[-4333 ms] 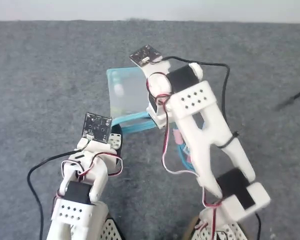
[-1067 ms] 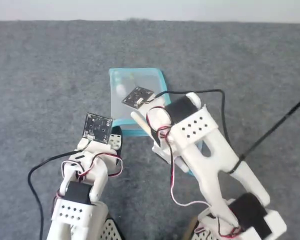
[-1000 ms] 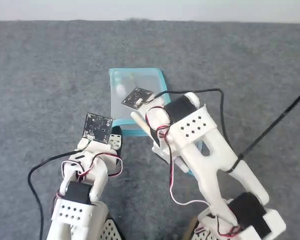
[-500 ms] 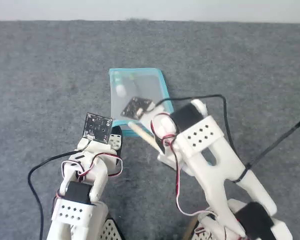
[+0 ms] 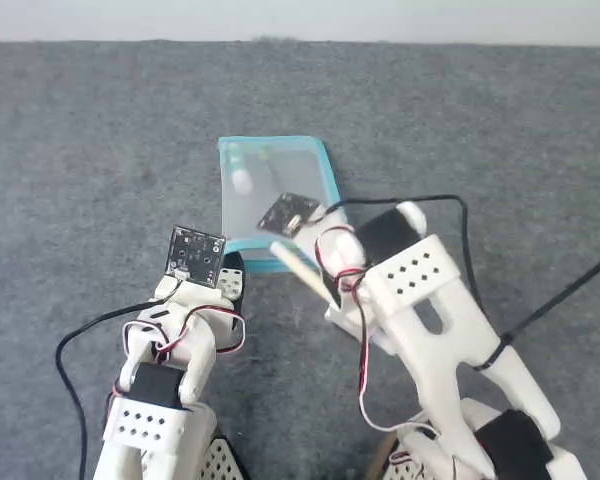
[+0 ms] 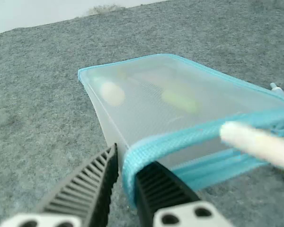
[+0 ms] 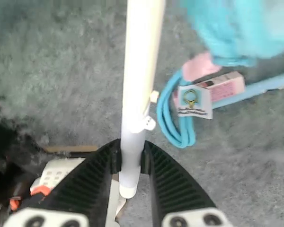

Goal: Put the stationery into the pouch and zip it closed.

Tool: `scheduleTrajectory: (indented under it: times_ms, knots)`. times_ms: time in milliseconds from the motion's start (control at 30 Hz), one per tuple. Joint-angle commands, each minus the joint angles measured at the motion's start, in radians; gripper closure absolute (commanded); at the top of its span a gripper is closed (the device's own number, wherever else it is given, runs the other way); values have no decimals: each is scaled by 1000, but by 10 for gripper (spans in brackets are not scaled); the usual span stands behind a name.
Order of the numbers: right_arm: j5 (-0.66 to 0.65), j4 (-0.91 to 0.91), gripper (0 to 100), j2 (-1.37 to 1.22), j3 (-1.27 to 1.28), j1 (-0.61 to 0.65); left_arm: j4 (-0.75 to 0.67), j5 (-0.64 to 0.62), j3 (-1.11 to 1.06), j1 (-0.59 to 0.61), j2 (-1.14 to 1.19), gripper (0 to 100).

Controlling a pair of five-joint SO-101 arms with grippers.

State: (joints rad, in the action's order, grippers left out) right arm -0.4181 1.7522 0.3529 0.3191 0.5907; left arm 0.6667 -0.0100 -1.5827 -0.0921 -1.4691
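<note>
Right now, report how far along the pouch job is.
Done: a white piece and a green piece lie inside the pouch. In hand: the left gripper pinches the pouch's open zipper edge, and the right gripper holds a white pen by that opening. Left: slide the pen in, then zip the pouch closed.

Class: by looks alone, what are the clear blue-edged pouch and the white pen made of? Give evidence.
Clear blue-edged pouch: probably soft frosted plastic film, since blurred shapes show through; its turquoise edging looks like woven fabric tape. White pen: likely smooth plastic with an even matte sheen, though not certain.
</note>
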Motion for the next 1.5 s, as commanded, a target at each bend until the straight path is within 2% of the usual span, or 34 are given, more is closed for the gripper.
scheduleTrajectory:
  times_ms: [0, 200, 367, 567, 767, 1067, 1333, 1467]
  knots:
    - [37, 33, 991, -81, -107, -30, -3, 14, 13, 0, -15, 988]
    - [38, 42, 991, -268, -233, -30, -3, 14, 13, 0, -15, 988]
    - [28, 44, 991, -182, -235, -22, -5, 14, 13, 0, -15, 988]
    - [-68, 44, 991, 1, -43, -22, -6, 14, 13, 0, -15, 988]
    - [-164, 44, 991, 36, 89, -28, -8, 14, 15, -2, -15, 988]
    - [-155, 44, 991, -22, 91, -24, -8, 14, 13, -6, -15, 988]
    - [-41, 45, 991, -231, -77, -24, -8, 14, 15, -6, -15, 988]
    - [9, 45, 991, -308, -157, -30, -8, 63, 12, -8, -15, 988]
